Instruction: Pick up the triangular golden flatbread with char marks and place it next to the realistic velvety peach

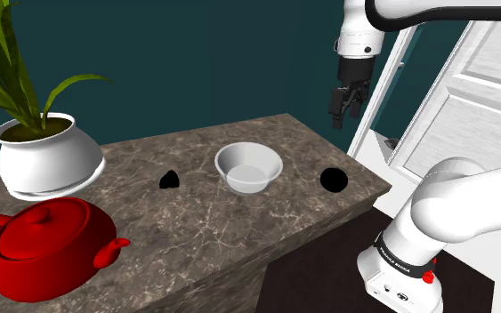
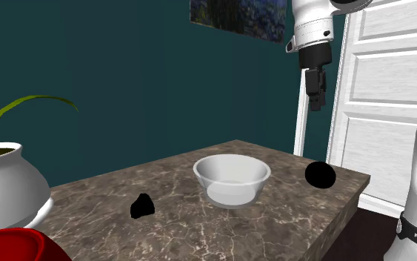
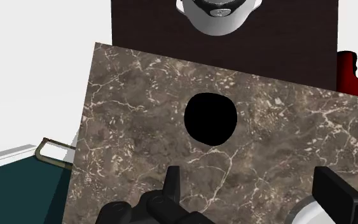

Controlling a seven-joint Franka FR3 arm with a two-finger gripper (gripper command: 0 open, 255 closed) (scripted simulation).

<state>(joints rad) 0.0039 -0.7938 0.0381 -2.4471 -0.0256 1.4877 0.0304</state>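
Flatbread (image 1: pixel 169 180), drawn black, lies on the marble counter (image 1: pixel 204 222) near the white bowl (image 1: pixel 249 167), with bare surface around it. Black round peach (image 1: pixel 332 179) sits by the corner edge. Gripper (image 1: pixel 344 111) hangs high above it, fingers spread.

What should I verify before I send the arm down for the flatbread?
1. Fingers open: ok, they stand apart.
2. Gripper empty: ok, nothing between the fingers.
3. Flatbread located: ok, likely the small black wedge on the counter; it is drawn plain black.
4. Gripper above it: not ok; it hangs high over the round black thing.
5. Route across: ok; the white bowl sits between the two black things, but the present height looks enough to pass over it.
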